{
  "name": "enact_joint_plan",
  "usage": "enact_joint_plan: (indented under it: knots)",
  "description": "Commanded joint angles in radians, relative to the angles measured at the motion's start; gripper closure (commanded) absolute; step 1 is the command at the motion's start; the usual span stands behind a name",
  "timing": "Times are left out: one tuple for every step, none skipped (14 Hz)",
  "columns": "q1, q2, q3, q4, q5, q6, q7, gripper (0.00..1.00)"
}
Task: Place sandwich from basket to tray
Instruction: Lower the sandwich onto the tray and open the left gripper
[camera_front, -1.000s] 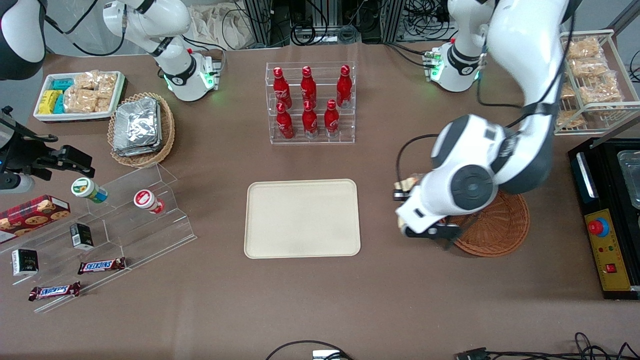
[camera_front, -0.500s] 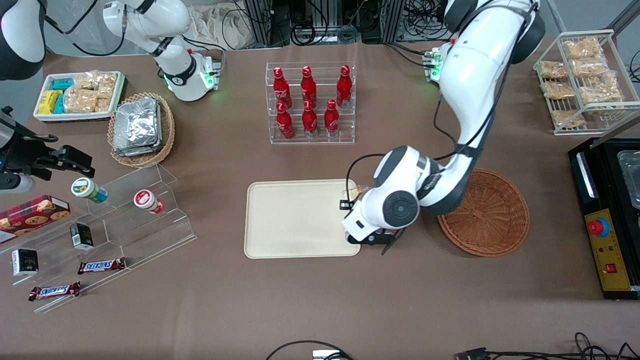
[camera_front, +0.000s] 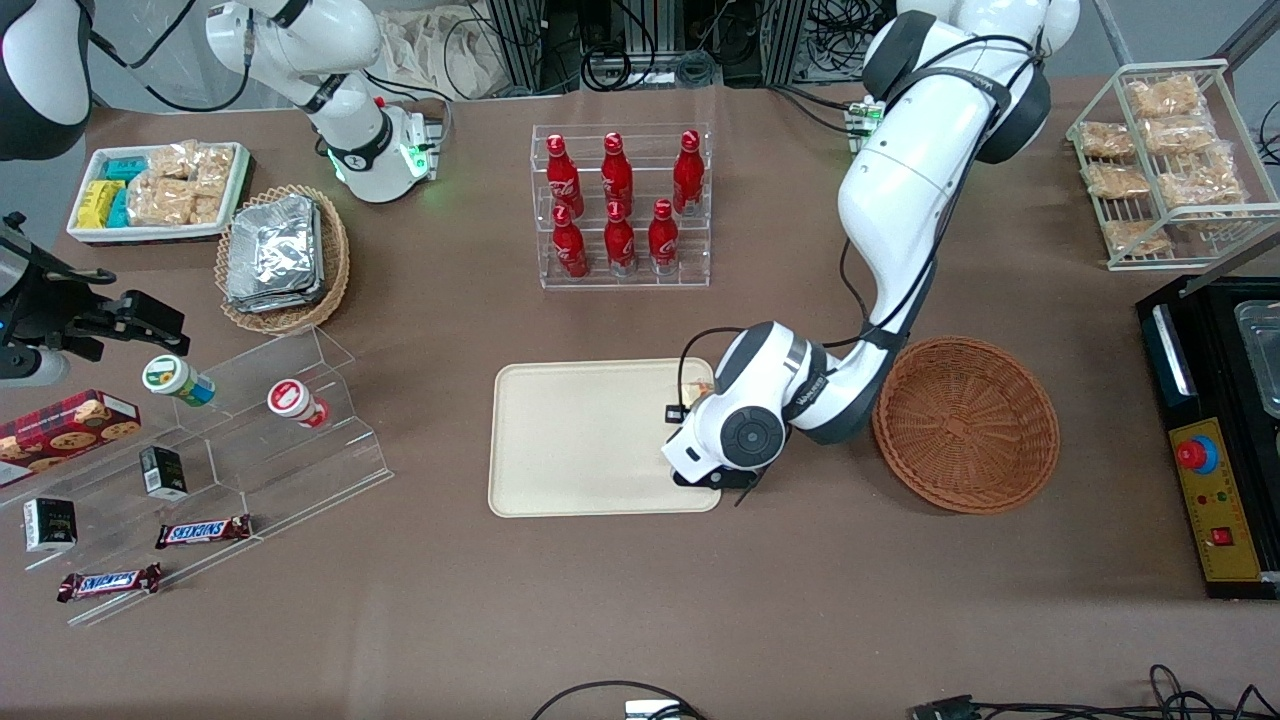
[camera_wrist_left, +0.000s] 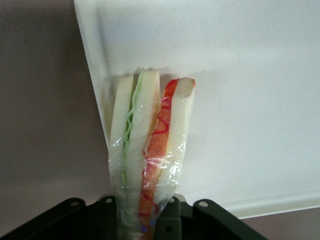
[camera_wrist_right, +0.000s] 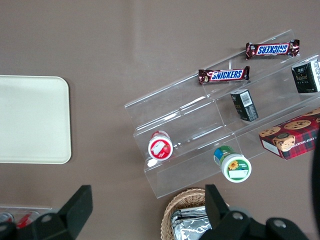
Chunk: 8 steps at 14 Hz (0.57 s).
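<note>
The wrapped triangular white-bread sandwich (camera_wrist_left: 150, 150) with red and green filling is clamped between my jaws (camera_wrist_left: 139, 212), which are closed on its lower end. It hangs over the edge of the flat cream-beige rectangular tray (camera_front: 590, 440) nearest the round reddish-brown wicker basket (camera_front: 966, 424), which sits beside the tray toward my end of the brown desk (camera_front: 640, 600). The clear rack of red bottles (camera_front: 620, 205) stands farther from the front camera than the tray
</note>
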Motion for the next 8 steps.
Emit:
enact_joint_plan:
  knots:
    - [-0.009, 0.014, 0.005, 0.041, 0.02, -0.014, 0.005, 0.01]
    - [-0.009, 0.009, 0.005, 0.041, 0.041, -0.014, 0.004, 0.0]
    - [-0.009, 0.004, 0.005, 0.044, 0.058, -0.014, 0.001, 0.0]
    - [-0.004, -0.008, 0.005, 0.044, 0.058, -0.014, -0.001, 0.0]
    - [0.002, -0.034, 0.005, 0.044, 0.06, -0.02, -0.002, 0.0]
    - [0.005, -0.067, 0.007, 0.044, 0.066, -0.026, -0.002, 0.0]
    - [0.017, -0.107, 0.01, 0.04, 0.068, -0.036, -0.004, 0.0]
    - [0.051, -0.147, 0.01, 0.041, 0.066, -0.08, -0.001, 0.0]
